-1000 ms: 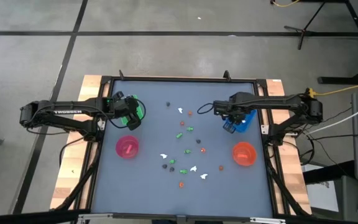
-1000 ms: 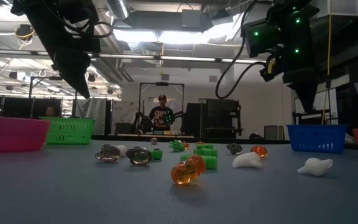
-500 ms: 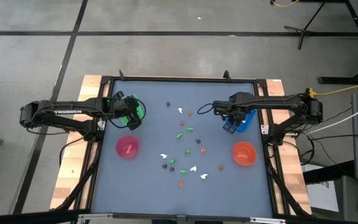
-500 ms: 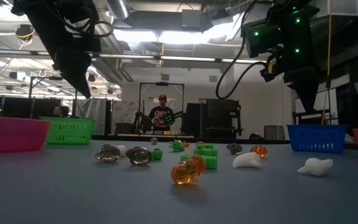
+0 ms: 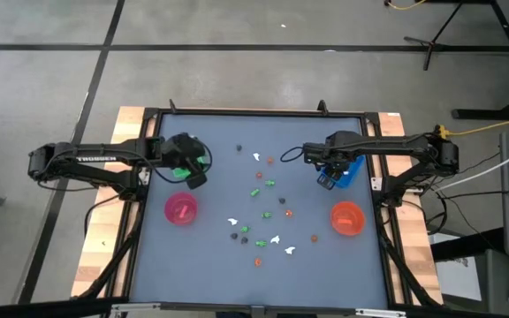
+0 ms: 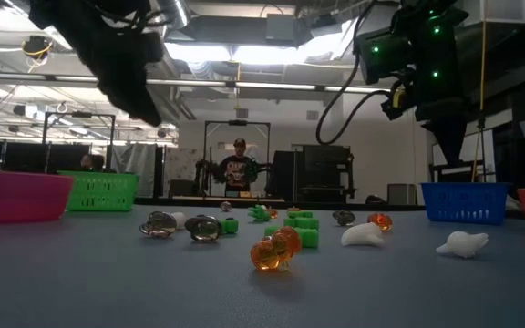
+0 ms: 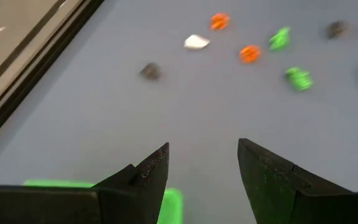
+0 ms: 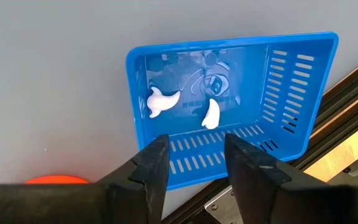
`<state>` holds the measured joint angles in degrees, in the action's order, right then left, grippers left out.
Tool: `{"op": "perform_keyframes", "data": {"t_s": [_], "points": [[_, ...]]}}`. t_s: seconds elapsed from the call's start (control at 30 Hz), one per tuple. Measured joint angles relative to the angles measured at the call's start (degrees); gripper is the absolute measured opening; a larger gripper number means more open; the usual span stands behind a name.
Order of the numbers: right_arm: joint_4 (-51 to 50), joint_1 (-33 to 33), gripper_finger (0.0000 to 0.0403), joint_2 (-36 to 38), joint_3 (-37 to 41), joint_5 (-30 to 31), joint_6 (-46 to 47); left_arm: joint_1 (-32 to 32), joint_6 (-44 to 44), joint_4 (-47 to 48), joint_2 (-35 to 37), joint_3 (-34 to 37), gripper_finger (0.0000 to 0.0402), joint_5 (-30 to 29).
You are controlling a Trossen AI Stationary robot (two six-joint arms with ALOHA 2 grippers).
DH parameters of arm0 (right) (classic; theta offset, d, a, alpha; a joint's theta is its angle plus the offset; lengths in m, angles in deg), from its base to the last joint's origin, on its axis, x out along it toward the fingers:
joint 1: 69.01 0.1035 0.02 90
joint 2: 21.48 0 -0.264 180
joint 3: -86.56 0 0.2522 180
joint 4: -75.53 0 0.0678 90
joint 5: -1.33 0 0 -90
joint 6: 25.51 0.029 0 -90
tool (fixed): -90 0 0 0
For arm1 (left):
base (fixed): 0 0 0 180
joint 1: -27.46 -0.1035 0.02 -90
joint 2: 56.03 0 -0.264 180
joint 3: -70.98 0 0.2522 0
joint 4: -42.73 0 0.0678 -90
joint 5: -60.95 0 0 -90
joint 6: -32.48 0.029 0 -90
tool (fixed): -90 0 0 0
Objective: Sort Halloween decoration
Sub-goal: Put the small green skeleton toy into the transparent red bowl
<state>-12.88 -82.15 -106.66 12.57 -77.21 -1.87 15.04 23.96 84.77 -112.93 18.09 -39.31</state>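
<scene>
The right hand (image 5: 325, 179) hangs in the air over the blue tray (image 8: 232, 99), at that tray's edge toward the middle of the bench (image 5: 210, 265). Its two fingers (image 8: 149, 171) stand apart with a clear gap, and nothing is between them. Straight below this hand, inside the tray, lie two white figures (image 8: 163, 101), close together but apart from each other. A little away from this hand, on the side toward the bench's front, sits the orange bowl (image 5: 346, 218).

The left hand (image 5: 193, 175) is also raised above the bench, just past the green tray (image 7: 98, 186) and turned toward the middle. Its fingers (image 7: 151, 177) are spread, and they hold nothing. Near this hand, toward the front, stands the pink bowl (image 5: 181, 209).

Between both hands, the Halloween decoration (image 5: 263, 212) is scattered loose on the bench: small white, orange, green and dark figures, most of them apart from each other. In the low view, an orange figure (image 6: 275, 249) lies nearest the camera, with two dark ones (image 6: 180, 226) beside it.

Far behind the bench, a person (image 6: 237, 170) stands in the room.
</scene>
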Motion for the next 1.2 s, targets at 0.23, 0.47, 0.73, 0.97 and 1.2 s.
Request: {"op": "perform_keyframes", "data": {"t_s": [0.23, 0.47, 0.73, 0.97, 1.2], "points": [[0.0, 0.0, 0.0154, 0.0, 0.0, 0.0, 0.0, 3.8, 0.1, -8.0, 0.0, 0.0, 0.0175, 2.7], [0.0, 0.0, 0.0154, 0.0, 0.0, -0.1, 0.0, 7.8, 0.1, -15.2, 0.0, 0.0, 0.0175, 2.7], [0.0, 0.0, 0.0154, 0.0, 0.0, -0.1, 0.0, 12.0, 0.1, -26.0, -3.9, 0.0, 0.0175, 2.4], [0.0, 0.0, 0.0154, 0.0, 0.0, -0.1, 0.0, 14.1, 0.1, -36.8, -13.5, 0.0, 0.0175, 2.3], [0.0, 0.0, 0.0154, 0.0, 0.0, -0.1, 0.0, 14.7, 0.1, -43.8, -22.9, 0.0, 0.0175, 2.1]]}}
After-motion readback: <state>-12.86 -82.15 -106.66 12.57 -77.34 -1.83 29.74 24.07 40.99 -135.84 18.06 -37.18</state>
